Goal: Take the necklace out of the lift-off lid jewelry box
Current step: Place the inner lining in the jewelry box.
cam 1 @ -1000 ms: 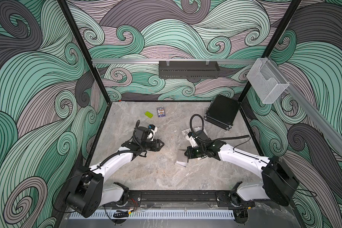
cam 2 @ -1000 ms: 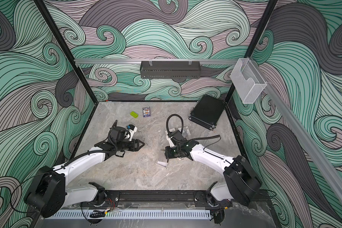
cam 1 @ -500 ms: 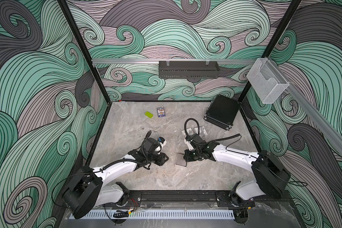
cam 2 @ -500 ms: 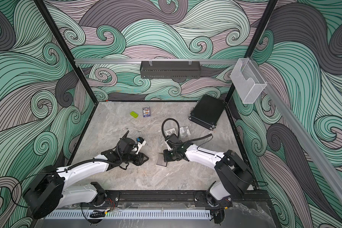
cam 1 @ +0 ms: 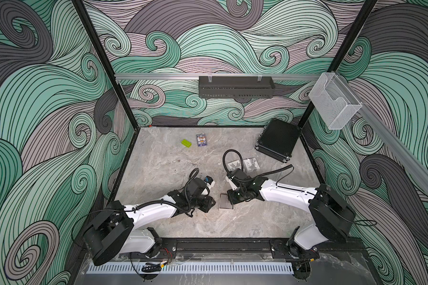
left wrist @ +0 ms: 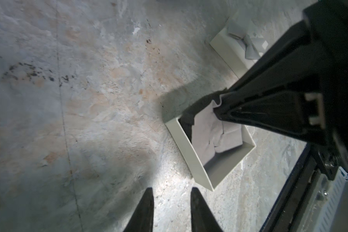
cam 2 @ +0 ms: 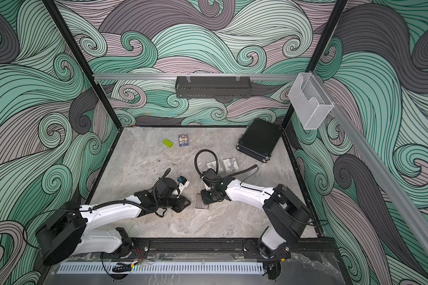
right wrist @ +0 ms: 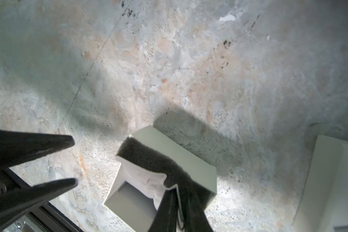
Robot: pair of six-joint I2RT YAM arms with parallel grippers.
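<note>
Left arm (cam 1: 158,211) moved toward the front of the surface (cam 1: 146,177) over the last second. My left tool (cam 1: 209,204) ended just beside the jewelry box (cam 1: 223,209), and the box itself stayed put. Left tool (left wrist: 172,197) was narrowly parted, nothing between its fingers, tips low over the surface. Right tool (right wrist: 178,200) sat over the box (right wrist: 179,148), pinched almost closed on one edge of the foam insert (right wrist: 149,160). The insert was dark foam on one face with a pale sheet (left wrist: 209,130) on the other, one end raised above the rim and the rest inside. Box (left wrist: 189,154) was open-topped. Necklace (cam 1: 181,162) lay as a thin chain on the surface, well apart from the box, between the left arm and the green block (cam 1: 186,143). It showed in both top views (cam 2: 162,162), too fine for more detail.
</note>
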